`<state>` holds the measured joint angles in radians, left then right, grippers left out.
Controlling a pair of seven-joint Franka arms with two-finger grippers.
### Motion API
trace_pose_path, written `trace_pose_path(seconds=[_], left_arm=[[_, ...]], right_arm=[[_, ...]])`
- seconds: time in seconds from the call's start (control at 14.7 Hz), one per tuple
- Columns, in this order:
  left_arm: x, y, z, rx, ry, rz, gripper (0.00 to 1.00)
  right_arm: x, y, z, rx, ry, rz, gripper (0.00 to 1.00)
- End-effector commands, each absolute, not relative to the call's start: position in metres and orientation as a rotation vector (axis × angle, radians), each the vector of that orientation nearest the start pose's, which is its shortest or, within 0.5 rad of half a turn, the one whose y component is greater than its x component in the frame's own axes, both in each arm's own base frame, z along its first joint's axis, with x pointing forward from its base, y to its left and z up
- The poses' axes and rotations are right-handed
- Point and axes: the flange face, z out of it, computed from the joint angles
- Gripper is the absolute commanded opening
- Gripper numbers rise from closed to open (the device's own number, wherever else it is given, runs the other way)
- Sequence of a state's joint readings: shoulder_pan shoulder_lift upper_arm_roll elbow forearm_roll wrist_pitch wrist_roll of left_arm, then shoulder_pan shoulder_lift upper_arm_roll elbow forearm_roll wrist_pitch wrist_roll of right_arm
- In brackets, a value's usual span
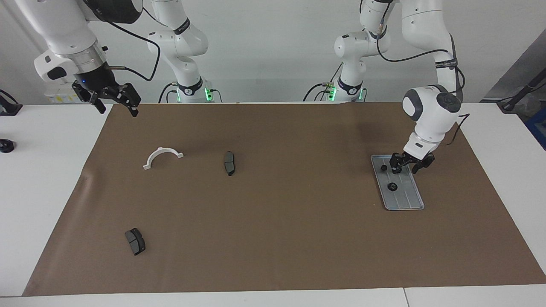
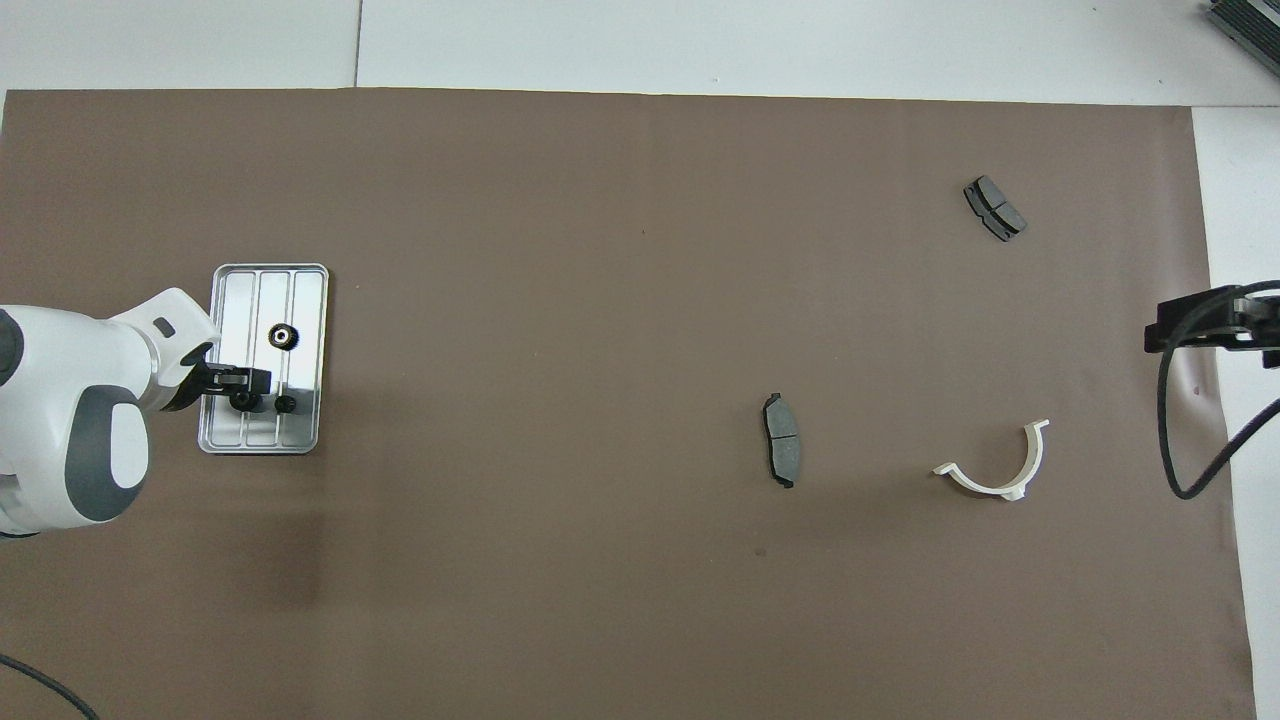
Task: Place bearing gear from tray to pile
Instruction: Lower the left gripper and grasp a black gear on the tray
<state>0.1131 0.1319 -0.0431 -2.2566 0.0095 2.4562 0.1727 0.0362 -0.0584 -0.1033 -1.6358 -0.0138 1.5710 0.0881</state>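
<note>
The silver grooved tray (image 1: 408, 199) (image 2: 236, 300) lies on the brown mat toward the left arm's end of the table. One black bearing gear (image 1: 391, 186) (image 2: 283, 336) sits mid-tray. Another gear (image 1: 384, 167) (image 2: 285, 404) lies at the tray's end nearer the robots. My left gripper (image 1: 405, 169) (image 2: 241, 391) is low over that nearer end, beside the second gear, its fingers apart. A small dark round shape lies under it; I cannot tell if it is a gear or a fingertip. My right gripper (image 1: 117, 106) waits open, raised over the mat's edge. The pile is out of view.
A white half-ring (image 1: 163, 157) (image 2: 995, 465) and a dark brake pad (image 1: 229, 163) (image 2: 782, 452) lie toward the right arm's end. A second brake pad (image 1: 135, 241) (image 2: 995, 208) lies farther from the robots.
</note>
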Motion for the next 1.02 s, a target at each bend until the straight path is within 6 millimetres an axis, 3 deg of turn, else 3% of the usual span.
trace_pose_path(seconds=[0.0, 0.55, 0.68, 0.96], left_arm=[[0.5284, 0.0341, 0.3135, -3.131, 0.173, -0.060, 0.72], [0.5197, 0.0343, 0.3072, -3.133, 0.168, -0.036, 0.61], [0.5194, 0.0343, 0.3075, -3.133, 0.168, -0.038, 0.52], [0.5203, 0.0352, 0.3083, -3.132, 0.166, -0.052, 0.24]], right_arm=[[0.5281, -0.0389, 0.6284, -3.135, 0.223, 0.013, 1.00], [0.5281, -0.0389, 0.6284, -3.135, 0.223, 0.013, 1.00], [0.5281, -0.0389, 0.6284, -3.135, 0.223, 0.013, 1.00], [0.5281, -0.0382, 0.6284, -3.137, 0.221, 0.013, 1.00]])
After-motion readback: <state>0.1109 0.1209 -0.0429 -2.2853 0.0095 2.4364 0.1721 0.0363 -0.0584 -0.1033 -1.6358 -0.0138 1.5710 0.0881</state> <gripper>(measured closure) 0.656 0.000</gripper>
